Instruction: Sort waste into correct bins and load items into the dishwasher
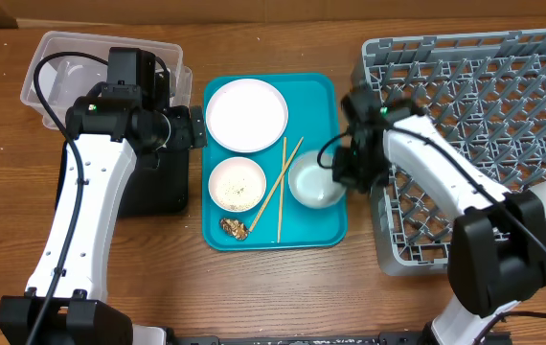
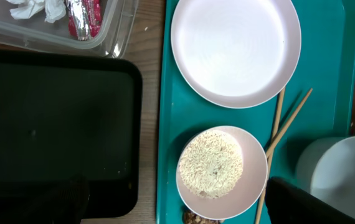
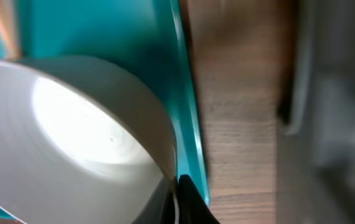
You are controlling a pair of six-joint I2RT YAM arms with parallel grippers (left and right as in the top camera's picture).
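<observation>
One empty bowl (image 1: 313,182) goes to the rack (image 1: 484,96)
The right gripper (image 1: 342,171) sits at the bowl's rim on the teal tray (image 1: 316,96); it is closed. Pinch the rim firmly, lift straight up.

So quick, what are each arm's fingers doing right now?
Left gripper: open, fingers spread wide, holding nothing.
Right gripper: closed on the rim of the empty white bowl.

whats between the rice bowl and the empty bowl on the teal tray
Two wooden chopsticks lie between them on the tray, clearest in the overhead view.
</observation>
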